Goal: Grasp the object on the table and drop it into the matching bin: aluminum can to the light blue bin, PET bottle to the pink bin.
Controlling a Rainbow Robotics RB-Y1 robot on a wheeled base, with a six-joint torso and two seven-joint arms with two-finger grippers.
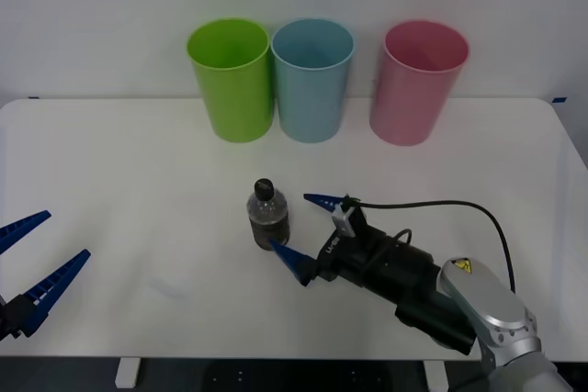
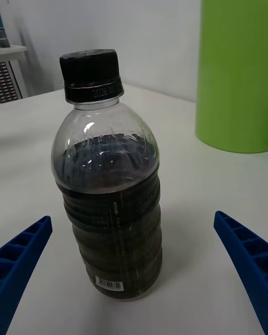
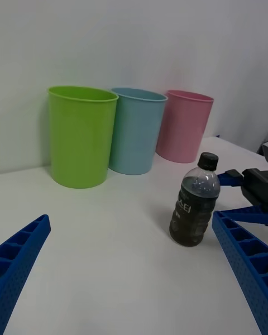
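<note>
We are holding our right gripper (image 1: 296, 227) spread wide at the PET bottle (image 1: 269, 216), which is standing upright mid-table (image 1: 138, 162), roughly six o'clock from the light blue bin (image 1: 312, 80). The fingers are flanking it without touching. If we are closing off-centre, one finger may be nudging the bottle over. The pink bin (image 1: 418, 84) is waiting at one o'clock. Our left gripper (image 1: 32, 268) is idling open at eight o'clock.

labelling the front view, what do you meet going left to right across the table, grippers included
left gripper → lime green bin → PET bottle → light blue bin → pink bin. The right gripper, open around the bottle, overlaps in order, so it is left out.
</note>
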